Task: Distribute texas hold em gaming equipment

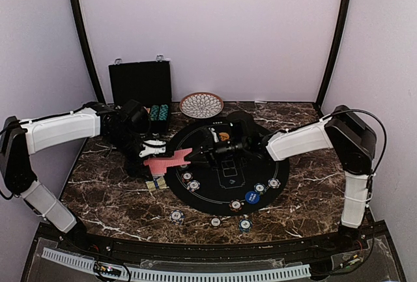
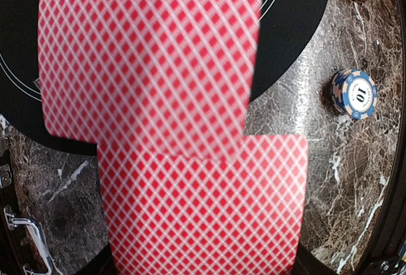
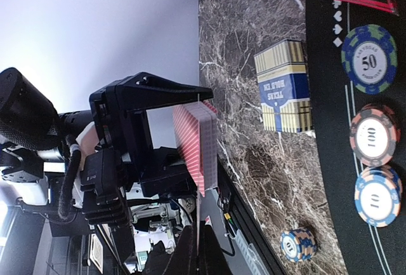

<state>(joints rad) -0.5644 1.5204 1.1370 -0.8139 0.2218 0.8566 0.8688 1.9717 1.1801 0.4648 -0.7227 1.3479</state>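
Red-backed cards (image 2: 203, 218) fill our left wrist view, clamped as a deck in our closed left fingers (image 3: 158, 91) above the tabletop (image 1: 111, 197), beside the black mat (image 1: 260, 165). Its top card (image 2: 146, 59) juts matward, long axis pointing at our right fingers (image 3: 187, 256), which are shut and apparently pinching its far edge.
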